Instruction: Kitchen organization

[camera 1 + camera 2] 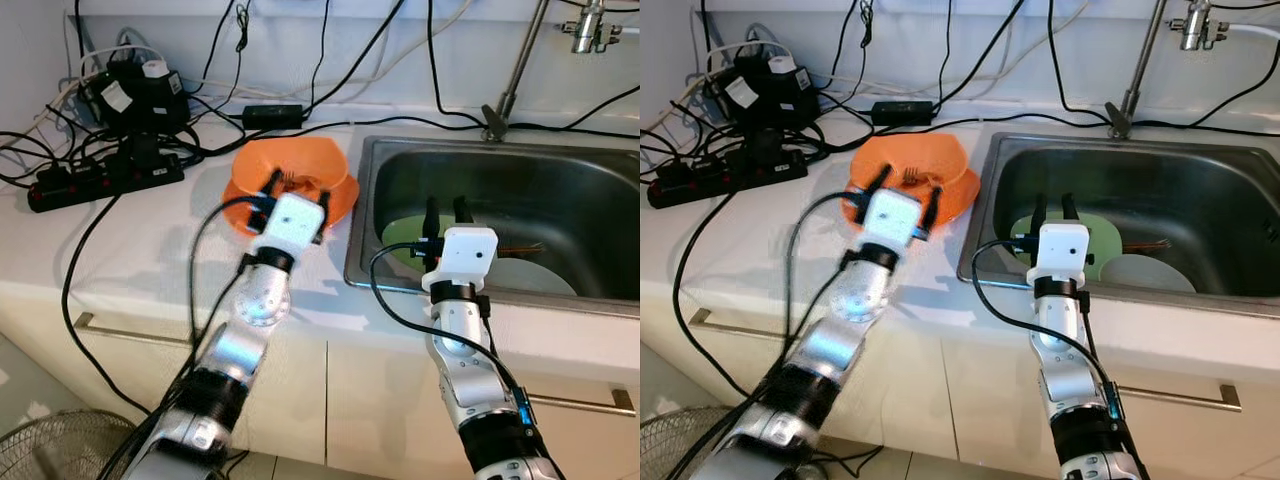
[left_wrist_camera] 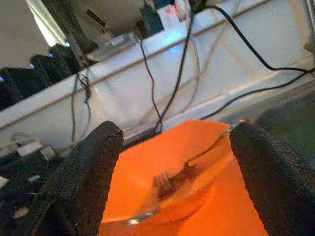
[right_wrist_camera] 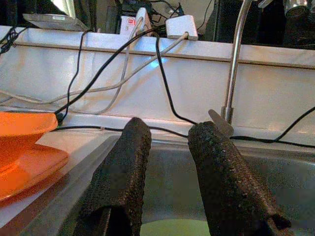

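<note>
An orange bowl [image 1: 300, 162] sits on an orange plate [image 1: 340, 198] on the white counter, just left of the sink. A metal fork [image 2: 189, 169] lies inside the bowl. My left gripper [image 1: 298, 192] is open at the bowl's near rim, its two fingers spread to either side of the fork. My right gripper [image 1: 447, 210] hangs over the sink's near left corner, open with a narrow gap and nothing between its fingers. Below it a pale green plate [image 1: 403, 250] lies in the steel sink [image 1: 580, 180], beside a white plate [image 1: 528, 276].
A faucet [image 1: 515, 70] rises behind the sink. A black power strip [image 1: 105, 180], adapters and many cables crowd the back left of the counter. A thin brown stick-like item [image 1: 520, 247] lies in the sink. A fan [image 1: 50, 440] stands on the floor at lower left.
</note>
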{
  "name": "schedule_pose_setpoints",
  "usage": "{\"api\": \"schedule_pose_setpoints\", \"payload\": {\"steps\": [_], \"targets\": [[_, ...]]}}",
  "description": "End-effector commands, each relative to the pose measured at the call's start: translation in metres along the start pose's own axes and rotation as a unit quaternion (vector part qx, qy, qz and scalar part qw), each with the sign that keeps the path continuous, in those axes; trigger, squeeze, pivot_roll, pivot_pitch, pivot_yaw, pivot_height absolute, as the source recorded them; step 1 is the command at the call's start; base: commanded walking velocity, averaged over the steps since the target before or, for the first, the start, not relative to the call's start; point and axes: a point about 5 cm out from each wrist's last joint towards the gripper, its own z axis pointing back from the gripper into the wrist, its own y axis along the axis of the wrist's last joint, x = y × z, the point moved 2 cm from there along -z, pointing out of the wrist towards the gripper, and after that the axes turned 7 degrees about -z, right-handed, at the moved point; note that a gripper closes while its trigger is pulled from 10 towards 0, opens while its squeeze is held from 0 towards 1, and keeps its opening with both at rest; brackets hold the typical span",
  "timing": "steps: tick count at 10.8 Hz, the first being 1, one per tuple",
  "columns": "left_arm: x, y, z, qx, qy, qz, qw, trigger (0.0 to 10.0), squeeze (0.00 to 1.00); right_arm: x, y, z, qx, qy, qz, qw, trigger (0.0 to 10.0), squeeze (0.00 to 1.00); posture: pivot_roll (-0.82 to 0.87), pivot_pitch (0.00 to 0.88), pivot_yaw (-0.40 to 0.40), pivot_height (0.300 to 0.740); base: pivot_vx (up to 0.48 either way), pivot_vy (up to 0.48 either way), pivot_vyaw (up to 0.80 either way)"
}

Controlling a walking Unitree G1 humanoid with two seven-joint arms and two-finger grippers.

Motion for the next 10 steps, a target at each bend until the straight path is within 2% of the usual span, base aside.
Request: {"api": "schedule_pose_setpoints", "payload": {"steps": [1, 4, 5, 7, 10], "targets": [[-0.008, 0.000, 0.002, 0.003, 0.006, -0.007, 1.000, 10.0, 0.00, -0.002, 0.001, -0.002, 0.002, 0.001, -0.002, 1.000, 10.0, 0.00, 0.03, 0.000, 0.059, 0.740, 0.000, 0.000, 0.00], [-0.024, -0.005, 0.013, -0.007, 0.015, -0.027, 0.999, 10.0, 0.00, -0.005, 0.000, -0.002, 0.001, 0.004, -0.006, 1.000, 10.0, 0.00, 0.04, 0.000, 0.060, 0.740, 0.000, 0.000, 0.00], [-0.025, -0.004, 0.014, -0.006, 0.012, -0.028, 1.000, 10.0, 0.00, -0.005, 0.000, -0.002, 0.001, 0.004, -0.006, 1.000, 10.0, 0.00, 0.05, 0.000, 0.060, 0.740, 0.000, 0.000, 0.00], [-0.004, 0.000, 0.019, 0.004, -0.058, -0.014, 0.998, 10.0, 0.00, -0.005, 0.000, -0.002, 0.000, 0.004, -0.006, 1.000, 10.0, 0.00, 0.04, 0.000, 0.062, 0.740, 0.000, 0.000, 0.00], [0.017, 0.005, 0.019, 0.007, -0.108, 0.003, 0.994, 10.0, 0.00, -0.003, 0.000, -0.003, 0.001, 0.000, -0.004, 1.000, 10.0, 0.00, 0.04, 0.000, 0.064, 0.740, 0.000, 0.000, 0.00]]}}
